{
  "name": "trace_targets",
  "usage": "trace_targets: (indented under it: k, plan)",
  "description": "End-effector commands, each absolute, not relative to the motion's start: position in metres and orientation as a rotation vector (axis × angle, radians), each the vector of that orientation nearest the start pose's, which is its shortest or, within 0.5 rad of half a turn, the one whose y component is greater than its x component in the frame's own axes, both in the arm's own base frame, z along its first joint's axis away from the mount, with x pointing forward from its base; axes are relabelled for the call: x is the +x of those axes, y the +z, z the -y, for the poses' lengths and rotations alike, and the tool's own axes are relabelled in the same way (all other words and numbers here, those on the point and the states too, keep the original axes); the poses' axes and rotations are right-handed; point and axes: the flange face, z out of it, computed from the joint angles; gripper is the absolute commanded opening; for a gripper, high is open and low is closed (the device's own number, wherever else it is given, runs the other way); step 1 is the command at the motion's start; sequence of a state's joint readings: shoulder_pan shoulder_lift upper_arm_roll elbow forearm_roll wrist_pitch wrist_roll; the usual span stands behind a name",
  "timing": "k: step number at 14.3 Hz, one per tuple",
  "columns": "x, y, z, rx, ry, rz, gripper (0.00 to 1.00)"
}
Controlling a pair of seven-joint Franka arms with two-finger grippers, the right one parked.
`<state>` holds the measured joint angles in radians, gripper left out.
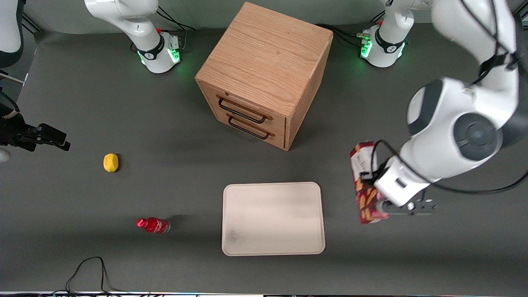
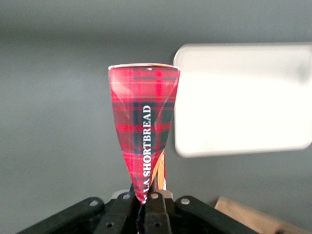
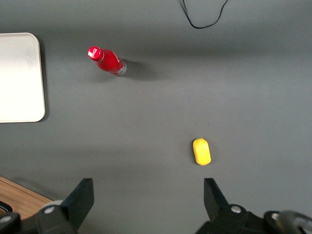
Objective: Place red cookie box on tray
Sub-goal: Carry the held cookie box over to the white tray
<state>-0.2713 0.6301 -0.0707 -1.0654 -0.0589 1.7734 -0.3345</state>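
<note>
The claw (image 2: 145, 207) grips the red cookie box (image 2: 144, 131) around its middle, held clear above the worktop (image 1: 123, 103), with the tray (image 1: 273, 218) lying beside it.

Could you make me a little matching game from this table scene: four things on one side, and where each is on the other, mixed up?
Things:
1. red cookie box
2. tray
3. lemon
4. wooden drawer cabinet

Places:
A. lying on the table toward the parked arm's end
B. clamped in the gripper, held above the table beside the tray
C. standing between the two arm bases
D. flat on the table, nothing on it

Pairs: 1-B, 2-D, 3-A, 4-C
</note>
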Motion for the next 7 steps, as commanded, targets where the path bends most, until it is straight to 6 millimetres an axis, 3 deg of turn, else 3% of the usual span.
trace_targets:
  k: [1, 5, 7]
  plan:
    - [0.727, 0.441, 0.262, -3.304, -0.190, 0.107, 0.00]
    - [0.733, 0.367, 0.292, -3.347, -0.136, 0.075, 0.00]
    - [0.733, 0.349, 0.301, -3.361, -0.119, 0.065, 0.00]
